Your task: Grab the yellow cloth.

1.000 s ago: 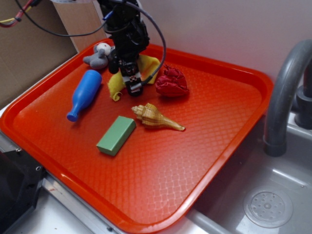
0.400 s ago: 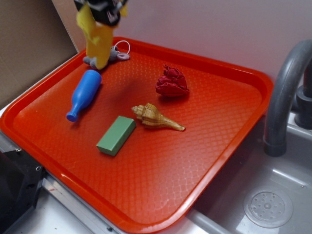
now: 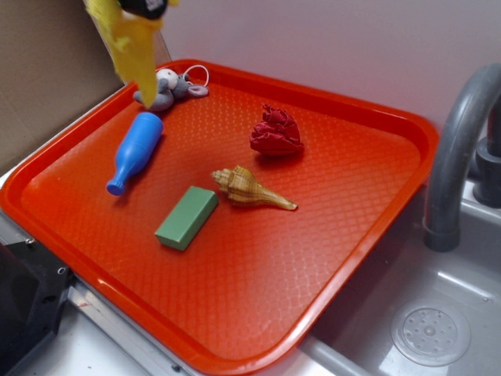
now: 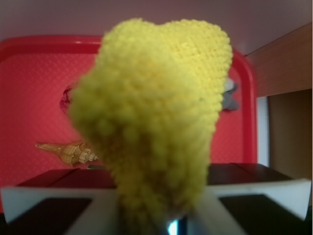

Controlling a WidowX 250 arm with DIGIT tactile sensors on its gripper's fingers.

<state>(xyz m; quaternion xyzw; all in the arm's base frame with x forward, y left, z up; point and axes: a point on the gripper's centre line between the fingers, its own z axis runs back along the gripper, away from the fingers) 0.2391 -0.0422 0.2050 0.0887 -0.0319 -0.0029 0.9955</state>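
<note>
The yellow cloth point(image 3: 129, 43) hangs in the air above the tray's far left corner, its tip dangling over the grey plush toy point(image 3: 160, 88). My gripper point(image 3: 145, 6) is at the very top edge of the exterior view, mostly cut off, shut on the cloth's upper end. In the wrist view the yellow cloth point(image 4: 151, 117) fills the middle of the frame, pinched between the two fingers at the bottom.
On the red tray point(image 3: 368, 117) lie a blue bottle point(image 3: 135, 150), a green block point(image 3: 186, 217), a seashell point(image 3: 249, 189) and a dark red cloth ball point(image 3: 275, 131). A grey faucet point(image 3: 462, 149) and sink point(image 3: 430, 329) are to the right. A brown board stands at the left.
My gripper took hold of the yellow cloth on the tray and rose with it, then moved left and higher. The plush toy is now uncovered.
</note>
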